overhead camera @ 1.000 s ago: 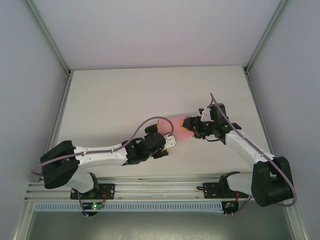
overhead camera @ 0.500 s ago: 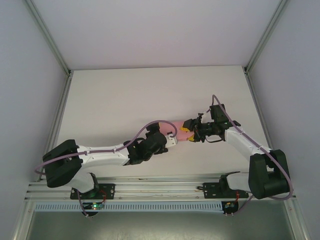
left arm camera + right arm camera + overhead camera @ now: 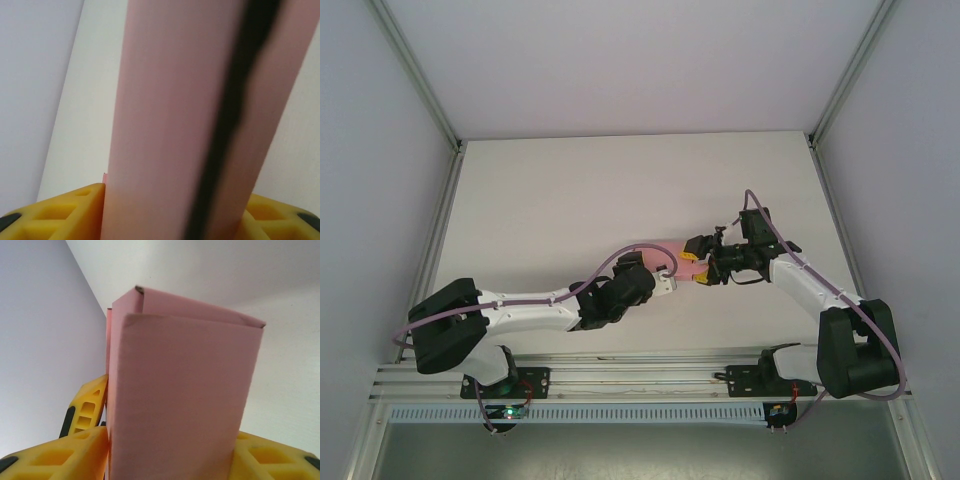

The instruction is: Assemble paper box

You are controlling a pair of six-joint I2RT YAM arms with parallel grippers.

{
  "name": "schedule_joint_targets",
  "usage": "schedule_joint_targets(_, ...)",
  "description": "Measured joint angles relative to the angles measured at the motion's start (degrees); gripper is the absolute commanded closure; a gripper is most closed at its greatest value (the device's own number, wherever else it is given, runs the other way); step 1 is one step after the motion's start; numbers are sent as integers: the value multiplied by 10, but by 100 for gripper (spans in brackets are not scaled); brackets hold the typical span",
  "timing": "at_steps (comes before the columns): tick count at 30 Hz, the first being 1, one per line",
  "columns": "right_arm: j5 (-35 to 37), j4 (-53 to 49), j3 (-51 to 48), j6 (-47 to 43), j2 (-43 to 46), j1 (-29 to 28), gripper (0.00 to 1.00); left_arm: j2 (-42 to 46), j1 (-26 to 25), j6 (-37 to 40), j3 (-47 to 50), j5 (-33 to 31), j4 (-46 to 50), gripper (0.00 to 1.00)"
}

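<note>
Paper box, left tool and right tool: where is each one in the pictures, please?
paper box [image 3: 180,400], right wrist view, middle of its broad pink face.
left tool [image 3: 172,215], left wrist view, midway between its yellow fingers.
right tool [image 3: 170,462], right wrist view, midway between its yellow fingers.

Overhead plus 2 close-ups of paper box [image 3: 180,400]

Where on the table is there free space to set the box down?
Free: the far half of the table, up to the back wall, and the left part beside the left wall. Crowded: the near centre, where the left gripper and right gripper both hold the paper box.
</note>
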State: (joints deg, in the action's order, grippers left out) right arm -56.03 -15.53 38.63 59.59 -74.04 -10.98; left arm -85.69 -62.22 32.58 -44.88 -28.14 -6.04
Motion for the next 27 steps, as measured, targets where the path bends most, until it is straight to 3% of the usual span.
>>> schedule_joint_targets(1, -1, -3, 0, -4, 0, 0, 28, 0, 0, 0, 0, 1, 0, 47)
schedule_joint_targets(4, 8, -18, 2, -27, 1, 3, 20, 0, 0, -5, -7, 9, 7, 47)
schedule_joint_targets(6, 32, -26, 4, -46, 7, 5, 2, 0, 0, -11, -16, 17, 23, 49)
schedule_joint_targets(10, 113, -29, 3, -82, 62, 16, 2, 0, 0, -40, -39, 33, 74, 56)
schedule_joint_targets(15, 277, 5, -19, -124, 207, 30, 1, 0, 0, -82, -53, 61, 142, 58)
schedule_joint_targets(18, 340, 66, -71, -146, 305, 33, 2, 0, 5, -95, -53, 93, 174, 58)
schedule_joint_targets(22, 353, 176, -163, -181, 389, 33, 2, -4, 43, -108, -68, 189, 220, 60)
schedule_joint_targets(27, 301, 205, -162, -267, 360, 7, 5, -14, 115, -108, -109, 285, 271, 59)
